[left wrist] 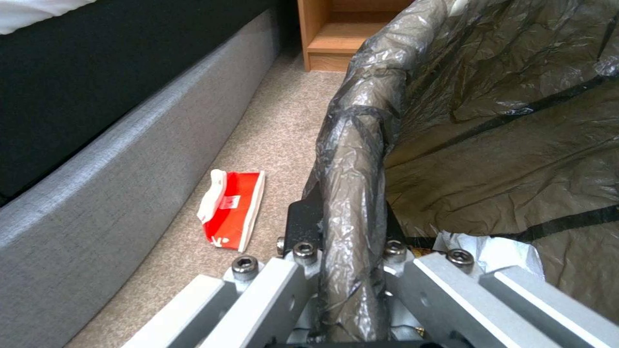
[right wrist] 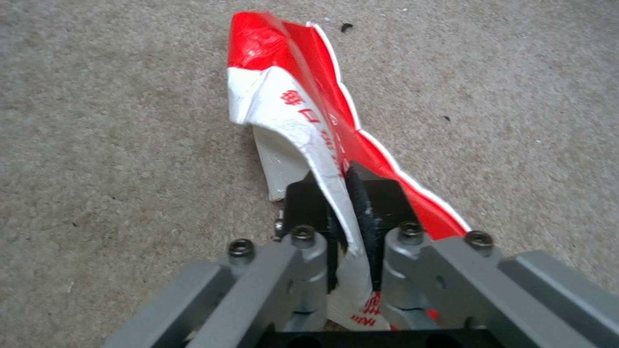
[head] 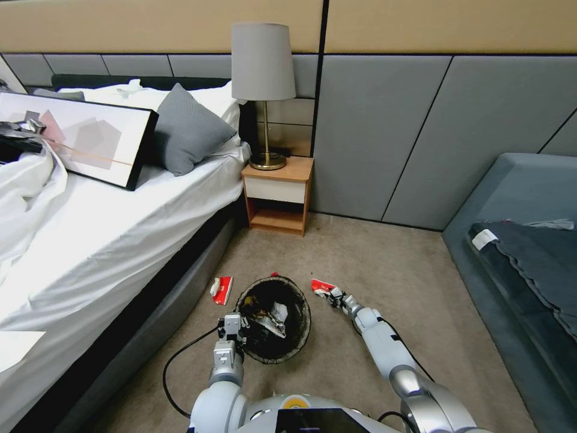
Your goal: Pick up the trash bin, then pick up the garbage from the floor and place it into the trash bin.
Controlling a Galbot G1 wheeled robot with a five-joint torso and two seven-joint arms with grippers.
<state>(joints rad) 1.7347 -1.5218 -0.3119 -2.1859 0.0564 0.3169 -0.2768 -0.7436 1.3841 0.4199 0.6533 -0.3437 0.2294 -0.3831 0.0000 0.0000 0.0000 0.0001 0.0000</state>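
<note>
On the carpet at the foot of the head view, near 6 o'clock, sits the trash bin (head: 273, 319), its dark bag (left wrist: 490, 121) folded over the rim and some litter inside. At the bin's 8 o'clock the left gripper (head: 231, 329) has its jaws clamped on the bagged rim. At the bin's 2 o'clock the right gripper (head: 332, 296) pinches a red-and-white packet (right wrist: 303, 121) tight between its jaws, low over the carpet (right wrist: 96, 121). A second red-and-white packet (head: 222, 290) lies at the bin's 10 o'clock, beside the grey bed base (left wrist: 110, 169). A wooden nightstand (head: 277, 195) with a lamp (head: 263, 90) stands at 12 o'clock.
</note>
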